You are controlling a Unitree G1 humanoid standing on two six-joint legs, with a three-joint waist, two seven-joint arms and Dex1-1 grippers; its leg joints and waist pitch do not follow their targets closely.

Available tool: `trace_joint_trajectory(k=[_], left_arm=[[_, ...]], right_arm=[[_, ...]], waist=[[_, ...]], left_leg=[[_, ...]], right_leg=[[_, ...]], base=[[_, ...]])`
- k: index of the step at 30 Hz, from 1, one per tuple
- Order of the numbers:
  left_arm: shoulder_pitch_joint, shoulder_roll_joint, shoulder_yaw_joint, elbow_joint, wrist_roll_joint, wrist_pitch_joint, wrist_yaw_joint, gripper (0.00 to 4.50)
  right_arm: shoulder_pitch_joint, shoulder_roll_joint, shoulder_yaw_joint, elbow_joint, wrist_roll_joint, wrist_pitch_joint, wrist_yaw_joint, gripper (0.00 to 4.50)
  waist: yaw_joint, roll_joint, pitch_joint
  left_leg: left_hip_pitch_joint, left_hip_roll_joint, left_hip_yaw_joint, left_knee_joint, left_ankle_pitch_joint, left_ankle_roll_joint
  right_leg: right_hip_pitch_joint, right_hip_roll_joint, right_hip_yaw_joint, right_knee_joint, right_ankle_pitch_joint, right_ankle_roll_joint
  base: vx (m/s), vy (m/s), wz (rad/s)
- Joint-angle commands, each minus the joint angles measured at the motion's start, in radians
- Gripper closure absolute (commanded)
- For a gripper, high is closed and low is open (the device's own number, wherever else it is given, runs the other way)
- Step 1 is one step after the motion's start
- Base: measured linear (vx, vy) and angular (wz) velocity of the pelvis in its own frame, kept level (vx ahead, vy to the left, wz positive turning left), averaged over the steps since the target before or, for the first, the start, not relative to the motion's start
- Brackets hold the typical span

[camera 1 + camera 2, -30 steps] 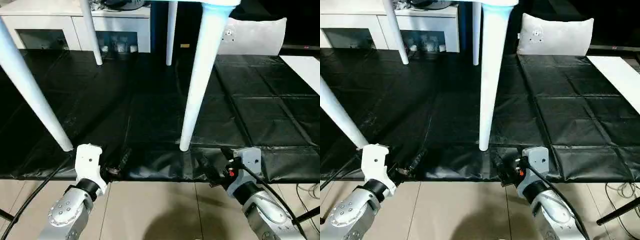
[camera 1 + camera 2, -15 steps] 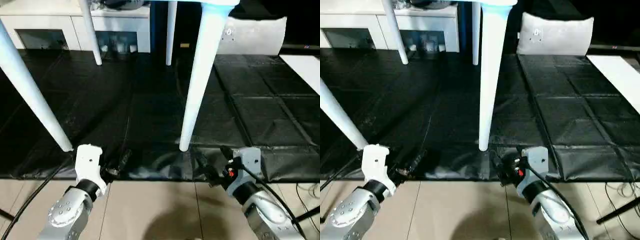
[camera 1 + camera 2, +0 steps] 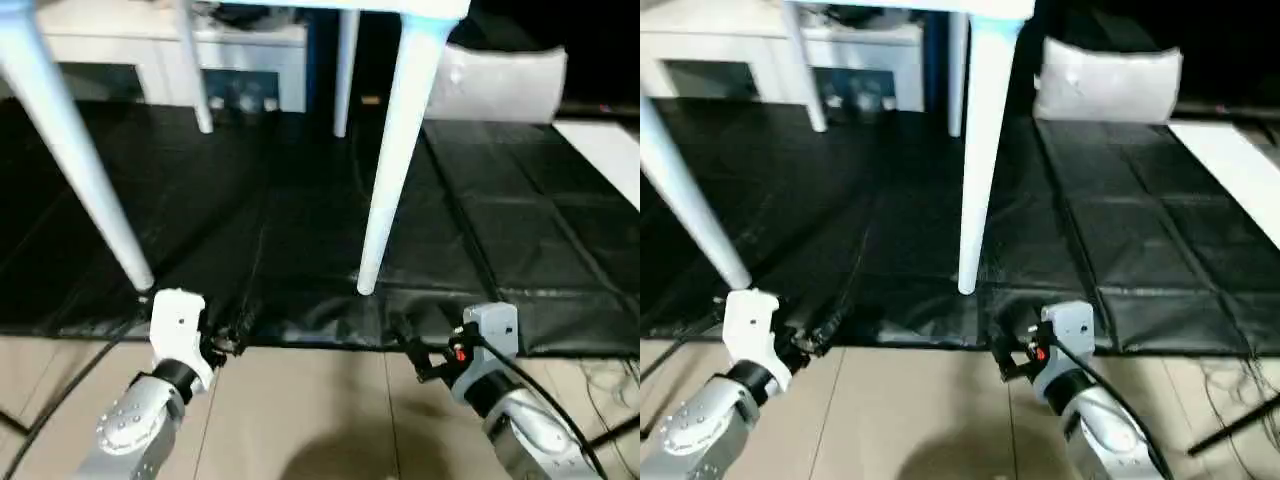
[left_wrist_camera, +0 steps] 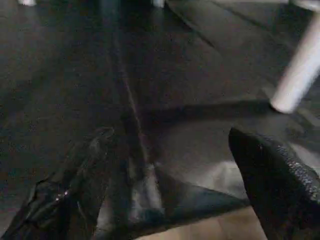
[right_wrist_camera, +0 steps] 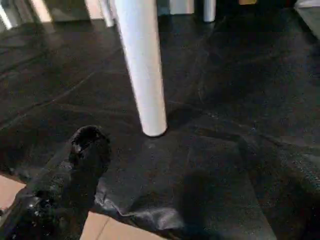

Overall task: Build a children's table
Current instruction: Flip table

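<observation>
Table: the children's table (image 3: 400, 10) stands upright on the black floor mat (image 3: 300, 220), its white top at the upper edge of the head views.
Legs: 4 white tapered legs are fitted and bear on the mat; the near right leg (image 3: 392, 160) and the near left leg (image 3: 75, 160) stand closest to the robot, 2 more stand at the far side near the white cabinet (image 3: 250, 60).
Left gripper: the left gripper (image 3: 225, 340) hangs low at the mat's front edge, fingers (image 4: 280, 190) spread wide, holding nothing, just beside the foot of the near left leg.
Right gripper: the right gripper (image 3: 420, 350) sits low near the foot of the near right leg, fingers (image 5: 75, 170) wide apart and empty, not touching the leg.
Surroundings: a grey cushion (image 3: 500, 80) lies beyond the table.
Progress: assembly looks complete, since all 4 legs are seated and the table is on its feet.
Left to do: probably nothing beyond backing the arms away.
</observation>
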Motion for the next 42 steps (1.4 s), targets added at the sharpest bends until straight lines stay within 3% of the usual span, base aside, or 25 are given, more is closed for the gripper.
trace_joint_trajectory(k=[1, 2, 3, 4, 5, 6, 7, 8, 9, 11, 13, 15, 19, 22, 23, 24, 25, 26, 27, 30, 31, 34, 37, 42], left_arm=[[0.001, -0.006, -0.003, -0.002, 0.014, 0.007, -0.003, 0.48], [0.001, -0.005, -0.003, -0.002, 0.014, 0.007, -0.003, 0.48], [0.003, -0.005, -0.005, -0.003, 0.014, 0.007, -0.003, 0.48], [0.005, -0.004, -0.007, -0.003, 0.015, 0.007, -0.003, 0.48], [0.006, -0.004, -0.008, -0.003, 0.016, 0.007, -0.004, 0.48], [0.006, -0.004, -0.009, -0.003, 0.016, 0.007, -0.004, 0.48], [0.006, -0.004, -0.009, -0.002, 0.017, 0.007, -0.005, 0.48], [0.005, -0.005, -0.010, -0.001, 0.017, 0.007, -0.005, 0.48], [0.005, -0.004, -0.010, -0.001, 0.017, 0.006, -0.004, 0.48], [0.005, -0.003, -0.011, 0.000, 0.015, 0.006, -0.003, 0.48], [0.016, -0.008, -0.008, 0.008, 0.005, -0.007, -0.019, 0.48], [0.030, -0.011, -0.003, 0.014, -0.024, -0.036, -0.050, 0.48], [0.077, 0.028, -0.019, 0.017, -0.093, -0.125, -0.203, 0.13], [0.100, 0.077, -0.030, 0.007, -0.133, -0.141, -0.315, 0.04], [0.104, 0.091, -0.031, 0.003, -0.141, -0.138, -0.339, 0.04], [0.108, 0.102, -0.032, 0.001, -0.146, -0.136, -0.356, 0.04], [0.124, 0.150, -0.037, -0.002, -0.160, -0.117, -0.419, 0.04], [0.124, 0.150, -0.037, -0.002, -0.160, -0.117, -0.419, 0.04], [0.134, 0.180, -0.044, 0.001, -0.160, -0.109, -0.451, 0.04], [0.142, 0.226, -0.061, 0.022, -0.128, -0.104, -0.474, 0.04], [0.139, 0.250, -0.075, 0.064, -0.105, -0.098, -0.490, 0.04], [0.136, 0.257, -0.082, 0.146, -0.068, -0.124, -0.493, 0.04], [0.133, 0.260, -0.083, 0.216, -0.051, -0.125, -0.482, 0.04], [0.076, 0.236, -0.077, 0.428, 0.004, -0.086, -0.390, 0.04]], right_arm=[[-0.003, -0.011, -0.001, 0.009, -0.010, 0.002, 0.002, 0.00], [-0.003, -0.011, -0.001, 0.009, -0.010, 0.002, 0.002, 0.00], [-0.003, -0.012, 0.000, 0.009, -0.011, 0.002, 0.003, 0.00], [-0.002, -0.012, 0.001, 0.010, -0.012, 0.000, 0.004, 0.00], [-0.002, -0.013, 0.002, 0.011, -0.012, 0.000, 0.005, 0.00], [-0.002, -0.013, 0.002, 0.012, -0.012, -0.001, 0.006, 0.00], [-0.003, -0.014, 0.003, 0.013, -0.012, -0.002, 0.006, 0.00], [-0.003, -0.015, 0.003, 0.014, -0.012, -0.002, 0.006, 0.00], [-0.003, -0.015, 0.004, 0.015, -0.013, -0.003, 0.007, 0.00], [-0.001, -0.015, 0.005, 0.014, -0.016, -0.006, 0.009, 0.00], [0.003, -0.020, 0.011, 0.016, -0.010, -0.013, 0.021, 0.00], [0.008, -0.031, 0.022, 0.013, -0.006, -0.023, 0.050, 0.00], [0.031, -0.088, 0.061, -0.009, 0.029, -0.065, 0.189, 0.00], [0.040, -0.153, 0.075, -0.025, 0.098, -0.078, 0.347, 0.00], [0.040, -0.171, 0.079, -0.027, 0.104, -0.074, 0.375, 0.00], [0.040, -0.185, 0.083, -0.028, 0.108, -0.071, 0.395, 0.00], [0.038, -0.243, 0.103, -0.016, 0.106, -0.069, 0.475, 0.00], [0.038, -0.243, 0.103, -0.016, 0.106, -0.069, 0.475, 0.00], [0.033, -0.277, 0.118, 0.004, 0.095, -0.069, 0.516, 0.00], [0.017, -0.323, 0.148, 0.065, 0.054, -0.079, 0.561, 0.00], [-0.006, -0.338, 0.169, 0.152, 0.011, -0.115, 0.581, 0.00], [-0.046, -0.357, 0.212, 0.289, -0.072, -0.178, 0.596, 0.00], [-0.087, -0.358, 0.244, 0.409, -0.133, -0.221, 0.575, 0.00], [-0.163, -0.305, 0.278, 0.639, -0.207, -0.294, 0.520, 0.00]], waist=[[0.035, -0.019, -0.056], [0.026, -0.066, -0.062], [0.038, -0.062, -0.043], [0.053, -0.056, -0.058], [0.057, -0.049, -0.066], [0.064, -0.042, -0.081], [0.060, -0.038, -0.087], [0.063, -0.032, -0.092], [0.063, -0.035, -0.095], [0.063, -0.035, -0.091], [0.063, -0.035, -0.084], [0.063, -0.027, -0.082], [0.060, -0.024, -0.075], [0.062, -0.029, -0.074], [0.062, -0.028, -0.072], [0.062, -0.034, -0.070], [0.065, -0.031, -0.070], [0.066, -0.030, -0.069], [0.066, -0.036, -0.068], [0.070, -0.033, -0.068], [0.073, -0.040, -0.070], [0.072, -0.038, -0.070], [0.076, -0.040, -0.076], [0.073, -0.039, -0.076]], left_leg=[[-0.002, 0.067, -0.028, -0.189, -0.729, -0.046], [0.012, 0.054, -0.048, -0.145, -0.578, -0.051], [-0.034, 0.033, -0.058, -0.087, -0.323, -0.071], [-0.034, 0.050, -0.059, -0.092, -0.148, -0.039], [-0.041, 0.054, -0.057, -0.102, -0.077, -0.029], [-0.035, 0.057, -0.045, -0.103, 0.033, -0.006], [-0.044, 0.051, -0.040, -0.098, 0.094, 0.015], [-0.041, 0.051, -0.039, -0.092, 0.124, 0.022], [-0.045, 0.046, -0.034, -0.085, 0.163, 0.042], [-0.045, 0.048, -0.030, -0.088, 0.130, 0.058], [-0.042, 0.055, -0.027, -0.098, 0.030, 0.060], [-0.039, 0.063, -0.029, -0.105, -0.016, 0.057], [-0.038, 0.073, -0.031, -0.119, -0.119, 0.039], [-0.037, 0.075, -0.030, -0.122, -0.156, 0.043], [-0.036, 0.076, -0.030, -0.124, -0.161, 0.042], [-0.036, 0.076, -0.029, -0.124, -0.166, 0.042], [-0.034, 0.075, -0.028, -0.125, -0.174, 0.040], [-0.033, 0.075, -0.027, -0.125, -0.177, 0.039], [-0.033, 0.075, -0.025, -0.125, -0.181, 0.038], [-0.031, 0.074, -0.025, -0.126, -0.180, 0.035], [-0.029, 0.075, -0.023, -0.124, -0.175, 0.030], [-0.028, 0.074, -0.020, -0.123, -0.165, 0.017], [-0.027, 0.074, -0.019, -0.119, -0.121, 0.036], [-0.025, 0.072, -0.015, -0.117, -0.126, 0.041]], right_leg=[[0.033, -0.015, 0.123, 0.048, -0.130, 0.003], [0.018, -0.058, 0.161, -0.004, -0.315, 0.036], [0.006, -0.136, 0.183, -0.113, -0.702, 0.015], [0.005, -0.125, 0.187, -0.106, -0.628, -0.012], [0.012, -0.102, 0.178, -0.086, -0.479, -0.034], [0.014, -0.069, 0.167, -0.059, -0.156, -0.076], [0.022, -0.053, 0.160, -0.038, 0.078, -0.106], [0.023, -0.050, 0.159, -0.030, 0.171, -0.121], [0.026, -0.045, 0.157, -0.022, 0.307, -0.137], [0.026, -0.044, 0.153, -0.023, 0.330, -0.160], [0.027, -0.048, 0.155, -0.035, 0.202, -0.174], [0.027, -0.050, 0.155, -0.040, 0.122, -0.179], [0.027, -0.052, 0.157, -0.054, -0.003, -0.167], [0.025, -0.055, 0.160, -0.057, -0.051, -0.163], [0.023, -0.054, 0.161, -0.058, -0.063, -0.163], [0.022, -0.054, 0.161, -0.061, -0.075, -0.164], [0.020, -0.055, 0.163, -0.063, -0.112, -0.163], [0.019, -0.054, 0.163, -0.064, -0.118, -0.161], [0.017, -0.055, 0.165, -0.065, -0.128, -0.165], [0.014, -0.055, 0.165, -0.066, -0.152, -0.168], [0.012, -0.060, 0.165, -0.065, -0.161, -0.178], [0.012, -0.059, 0.166, -0.066, -0.158, -0.188], [0.014, -0.057, 0.163, -0.057, -0.069, -0.215], [0.014, -0.057, 0.163, -0.057, -0.075, -0.235]], base=[[0.102, -0.033, -0.01], [0.056, -0.132, -0.09], [0.018, -0.106, -0.20], [0.018, -0.106, -0.20], [0.026, -0.065, 0.00], [0.063, -0.055, -0.03], [0.063, -0.055, -0.03], [0.059, -0.037, -0.04], [0.000, 0.000, 0.00], [0.000, 0.000, 0.00], [0.000, 0.000, 0.00], [0.000, 0.000, 0.00], [0.000, 0.000, 0.00], [0.000, 0.000, 0.00], [0.000, 0.000, 0.00], [0.000, 0.000, 0.00], [0.000, 0.000, 0.00], [0.000, 0.000, 0.00], [0.000, 0.000, 0.00], [0.000, 0.000, 0.00], [0.000, 0.000, 0.00], [0.000, 0.000, 0.00], [0.000, 0.000, 0.00], [0.000, 0.000, 0.00]])
